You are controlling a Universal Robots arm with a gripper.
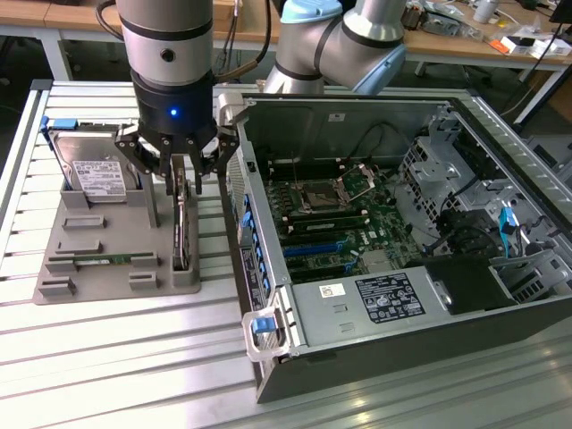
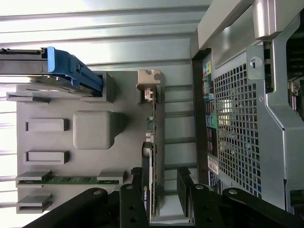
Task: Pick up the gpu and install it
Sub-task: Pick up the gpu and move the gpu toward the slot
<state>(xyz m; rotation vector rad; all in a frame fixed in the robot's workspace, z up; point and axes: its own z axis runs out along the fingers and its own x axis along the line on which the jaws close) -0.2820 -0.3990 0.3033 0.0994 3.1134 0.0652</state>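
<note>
End effector [image 2: 165, 170], spread, straddles the gpu [image 2: 153, 128] standing on edge in the holder [image 2: 128, 142] directly below; card's long axis runs square to the closing direction. Not yet clamped.

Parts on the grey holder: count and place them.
3: the hard drive at the far end of the holder, the memory stick in a near slot, the gpu on edge beside the computer case, straddled by the gripper.
</note>
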